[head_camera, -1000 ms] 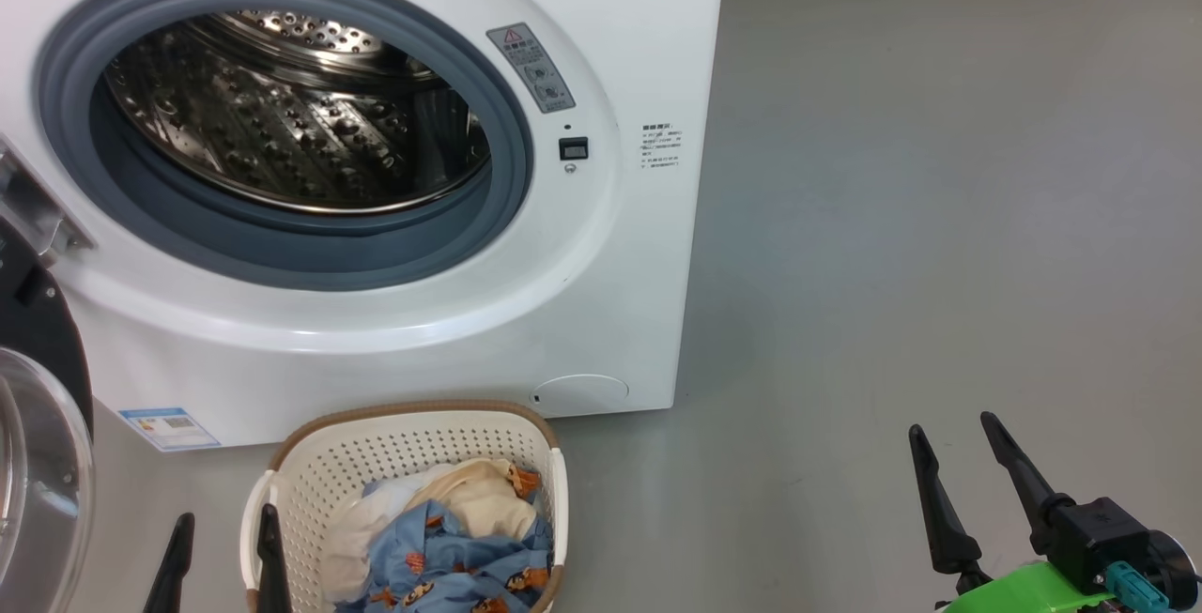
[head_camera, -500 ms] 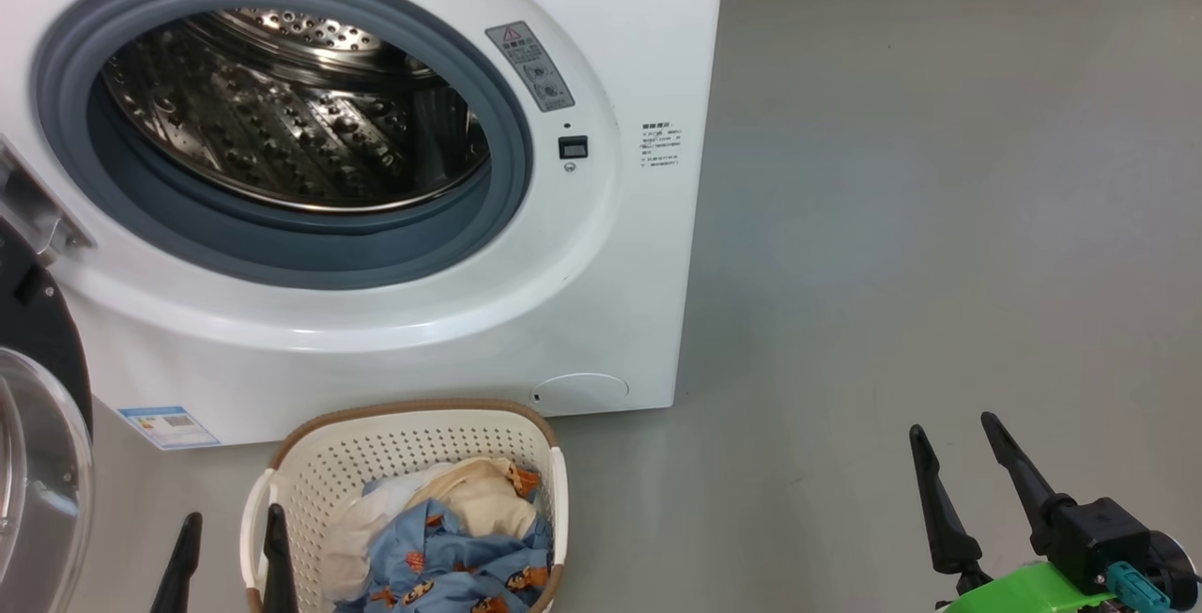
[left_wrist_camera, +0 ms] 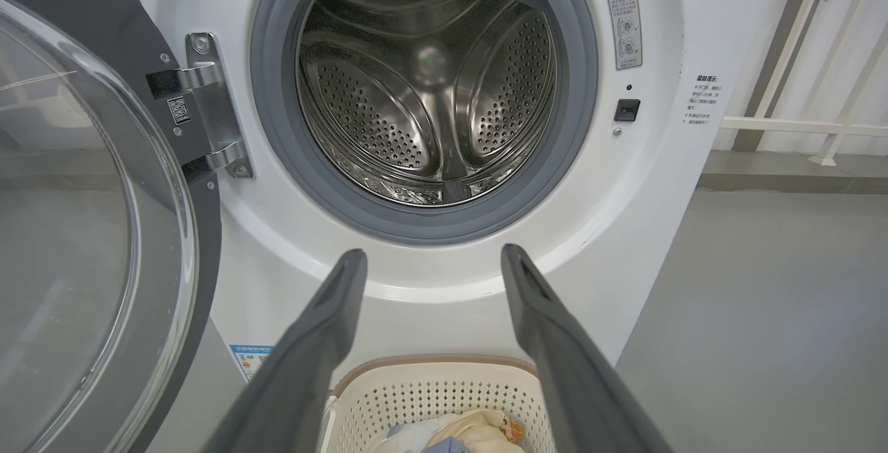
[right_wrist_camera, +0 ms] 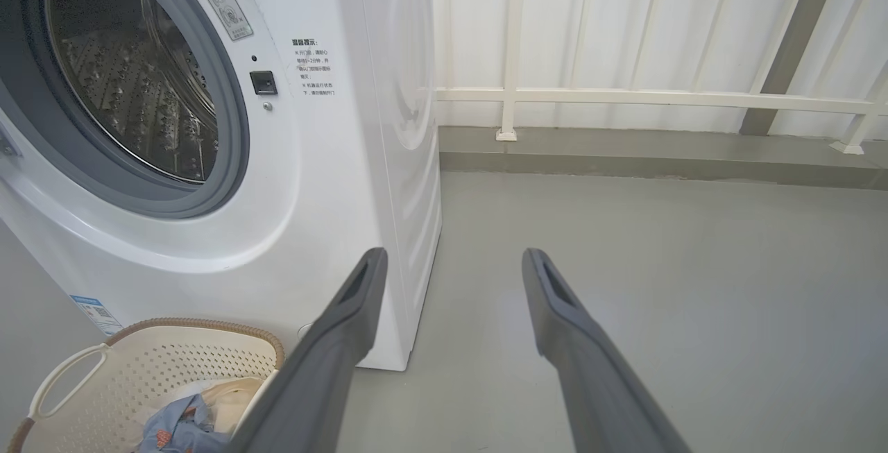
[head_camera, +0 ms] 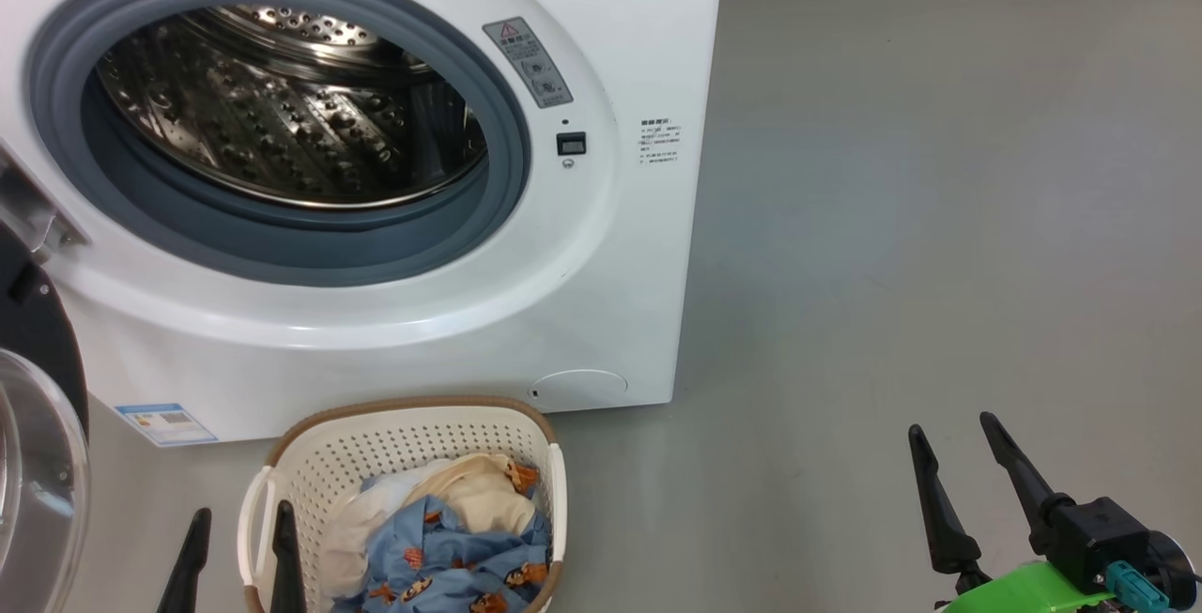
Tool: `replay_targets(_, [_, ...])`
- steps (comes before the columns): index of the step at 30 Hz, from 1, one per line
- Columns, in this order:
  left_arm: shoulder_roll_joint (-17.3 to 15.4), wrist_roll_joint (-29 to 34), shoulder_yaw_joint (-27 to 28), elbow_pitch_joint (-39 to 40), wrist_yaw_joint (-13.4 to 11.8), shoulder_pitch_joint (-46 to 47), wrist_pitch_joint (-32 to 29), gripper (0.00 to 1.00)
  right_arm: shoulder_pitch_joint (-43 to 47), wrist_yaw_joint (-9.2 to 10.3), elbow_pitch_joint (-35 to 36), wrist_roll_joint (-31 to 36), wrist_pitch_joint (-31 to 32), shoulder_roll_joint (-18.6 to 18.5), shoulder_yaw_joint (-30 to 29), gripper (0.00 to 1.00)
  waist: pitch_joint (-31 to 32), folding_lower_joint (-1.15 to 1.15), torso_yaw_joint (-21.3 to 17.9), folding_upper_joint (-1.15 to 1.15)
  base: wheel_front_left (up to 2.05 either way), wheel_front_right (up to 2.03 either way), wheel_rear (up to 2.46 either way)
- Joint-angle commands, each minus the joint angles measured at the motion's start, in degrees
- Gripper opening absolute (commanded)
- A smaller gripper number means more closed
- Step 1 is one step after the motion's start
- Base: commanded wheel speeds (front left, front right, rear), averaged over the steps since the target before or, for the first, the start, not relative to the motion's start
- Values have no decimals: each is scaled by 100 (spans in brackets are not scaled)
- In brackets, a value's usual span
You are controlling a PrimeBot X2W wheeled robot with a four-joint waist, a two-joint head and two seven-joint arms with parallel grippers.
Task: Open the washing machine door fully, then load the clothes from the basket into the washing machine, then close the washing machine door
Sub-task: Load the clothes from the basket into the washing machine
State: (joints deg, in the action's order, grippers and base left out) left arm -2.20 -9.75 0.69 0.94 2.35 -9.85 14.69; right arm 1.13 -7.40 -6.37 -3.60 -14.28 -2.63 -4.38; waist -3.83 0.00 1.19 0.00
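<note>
The white washing machine (head_camera: 601, 247) (left_wrist_camera: 666, 182) (right_wrist_camera: 333, 182) stands with its grey-ringed mouth uncovered and a bare steel drum (head_camera: 282, 115) (left_wrist_camera: 430, 85) inside. Its door (head_camera: 33, 425) (left_wrist_camera: 83, 217), black-rimmed with a clear glass bowl, is swung out to the left on its hinge. On the floor before the machine sits the cream basket (head_camera: 404, 444) (left_wrist_camera: 444, 390) (right_wrist_camera: 139, 363), holding the clothes (head_camera: 451, 547) (right_wrist_camera: 187, 418), blue printed fabric and cream pieces. My left gripper (head_camera: 239, 528) (left_wrist_camera: 427, 262) hangs open over the basket's left rim. My right gripper (head_camera: 953, 435) (right_wrist_camera: 451, 262) is open above bare floor, far right of the basket.
Grey floor (head_camera: 939, 219) stretches to the right of the machine. A white railing (right_wrist_camera: 624, 96) and pale wall run behind it. The open door takes up the room at the left of the basket.
My left gripper's fingertips have crept up and slightly right along the basket's left rim. The whole head view has shifted a little, so the camera moved. The right gripper is unmoved.
</note>
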Motion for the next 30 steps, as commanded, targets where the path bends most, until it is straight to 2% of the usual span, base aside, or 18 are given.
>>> replay_targets(1, [-67, 21, 178, 160, 22, 185, 31, 100, -185, -9, 123, 0, -72, -25, 149, 100, -14, 0, -3, 0, 0, 0, 0])
replay_targets(10, [-67, -82, 125, 51, 31, 284, 31, 100, -234, -9, 76, -47, -72, -25, 178, 100, -290, 0, -35, 0, 0, 0, 0])
replay_targets(20, [-67, -311, 125, -178, 242, 816, 31, 100, -411, -9, 143, -99, -72, -25, 203, 100, -945, 0, -112, 0, 0, 0, 0])
replay_targets(25, [-81, -222, 163, -522, 382, 1162, 31, 100, -547, -9, 187, -117, -72, -25, 232, 100, -1382, 0, -176, 0, 0, 0, 0])
replay_targets(30, [-253, -311, 30, -1173, 482, 1569, 31, 100, -702, -9, 210, -161, -72, -25, 295, 100, -1780, 0, -261, 0, 0, 0, 0])
